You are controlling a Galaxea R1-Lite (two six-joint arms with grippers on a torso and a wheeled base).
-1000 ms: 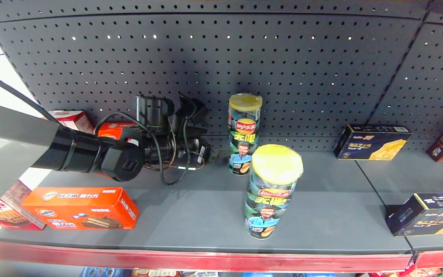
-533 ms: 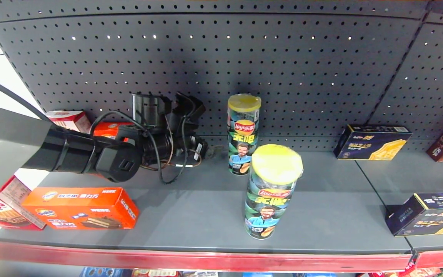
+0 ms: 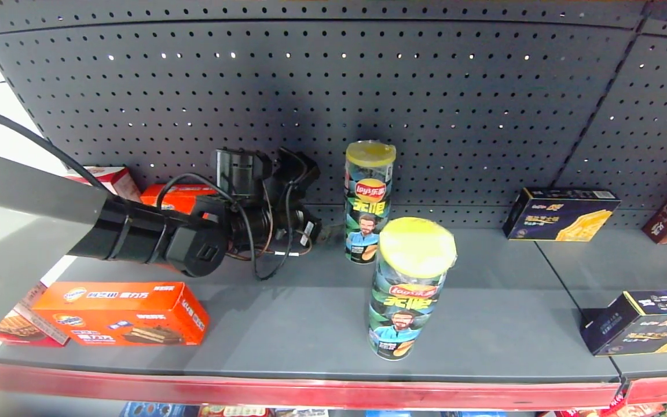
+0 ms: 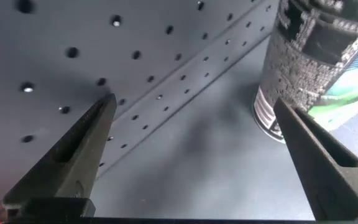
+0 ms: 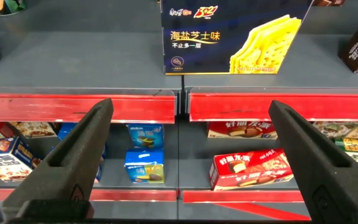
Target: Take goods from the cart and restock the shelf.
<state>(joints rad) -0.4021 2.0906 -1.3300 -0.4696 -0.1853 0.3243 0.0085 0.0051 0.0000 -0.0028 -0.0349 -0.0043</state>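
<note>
Grey metal shelf [image 3: 484, 324] spans the head view, backed by a perforated panel [image 3: 426, 87] and edged with a red strip [image 3: 310, 394]. The left arm [image 3: 136, 237] lies across the shelf's left half, pointing at the panel.

An orange box [image 3: 119, 313] lies flat at the front left, its long side along the shelf edge; it bears white lettering and a picture of a cake slice.

Two chip cans stand upright, long axes vertical and yellow lids up. The front can [image 3: 411, 289] stands mid-shelf towards the edge. The rear can [image 3: 369, 202] stands close to the panel behind it. Each label faces forward, with a red-and-yellow logo, yellow characters and a cartoon man's face.

A dark blue box [image 3: 559, 214] with yellow wafers pictured lies further right, near the panel.

The left gripper [image 3: 267, 168] sits just left of the rear can, its jaws spread wide with nothing between them. In the left wrist view the left gripper [image 4: 194, 102] faces the panel, and the rear can's base [image 4: 303, 68] stands beyond one finger, outside the gap.

The right gripper [image 5: 191, 107] hangs before the shelf's front edge, its jaws also wide apart and empty, with a dark blue box [image 5: 235, 34] on the shelf beyond.
</note>
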